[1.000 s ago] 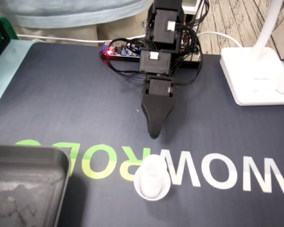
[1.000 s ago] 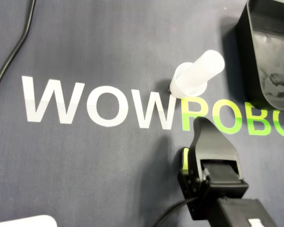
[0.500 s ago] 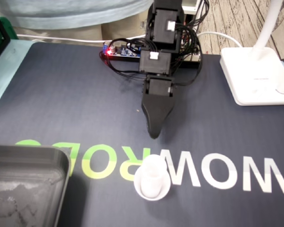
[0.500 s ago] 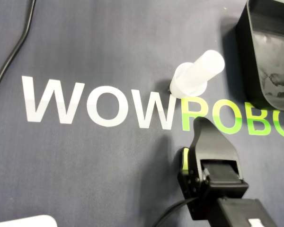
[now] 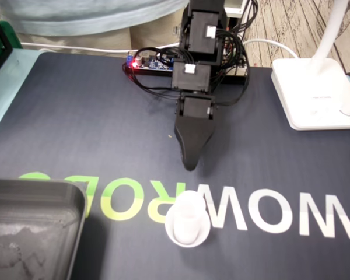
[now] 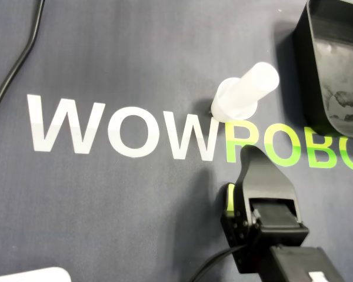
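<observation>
Soft, even light, faint shadows (both views slightly grainy).

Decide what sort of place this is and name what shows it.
Probably a hobbyist's robotics desk: a small arm on a printed mat, a bare circuit board, and a lamp base.
</observation>
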`<action>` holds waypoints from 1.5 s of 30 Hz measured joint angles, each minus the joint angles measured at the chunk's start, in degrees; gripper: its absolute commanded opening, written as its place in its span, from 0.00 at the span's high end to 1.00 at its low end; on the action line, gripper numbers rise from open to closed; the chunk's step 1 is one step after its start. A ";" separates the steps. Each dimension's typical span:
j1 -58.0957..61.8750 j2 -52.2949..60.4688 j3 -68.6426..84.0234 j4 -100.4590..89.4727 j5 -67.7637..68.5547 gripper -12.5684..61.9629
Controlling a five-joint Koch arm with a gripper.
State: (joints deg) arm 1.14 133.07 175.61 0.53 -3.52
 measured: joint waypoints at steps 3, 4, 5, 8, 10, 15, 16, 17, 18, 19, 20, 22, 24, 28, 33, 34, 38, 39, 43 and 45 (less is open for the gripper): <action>0.09 0.00 0.00 0.00 0.00 0.37; 0.26 0.00 0.00 0.00 0.00 0.37; 0.70 0.00 0.00 0.00 0.00 0.37; 0.97 0.00 0.00 0.00 0.00 0.38; 1.14 0.00 0.00 0.00 0.00 0.38; 1.41 0.00 0.00 0.00 0.00 0.38; 1.41 0.00 0.00 0.00 -0.09 0.38; 1.41 0.00 -0.09 0.00 -0.09 0.38; 1.41 0.00 -0.44 0.00 -0.18 0.38; 1.41 0.00 -0.53 0.00 -0.26 0.38; 1.49 0.00 -1.14 0.00 -0.44 0.38; 1.23 0.00 -1.58 0.09 -0.70 0.38; 0.88 0.00 -2.64 0.09 -1.67 0.38; 0.70 0.00 -6.59 0.09 -6.15 0.38; 2.11 0.00 -9.58 0.09 -14.15 0.38; 2.55 0.00 -9.76 0.09 -16.35 0.38; 4.83 0.00 -9.76 0.00 -27.25 0.38; 5.36 0.00 -9.76 -0.35 -30.59 0.38; 6.77 0.00 -9.76 -7.21 -45.97 0.38; 6.94 0.00 -9.76 -11.07 -53.35 0.38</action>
State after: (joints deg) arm 8.09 133.07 165.85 -10.55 -56.87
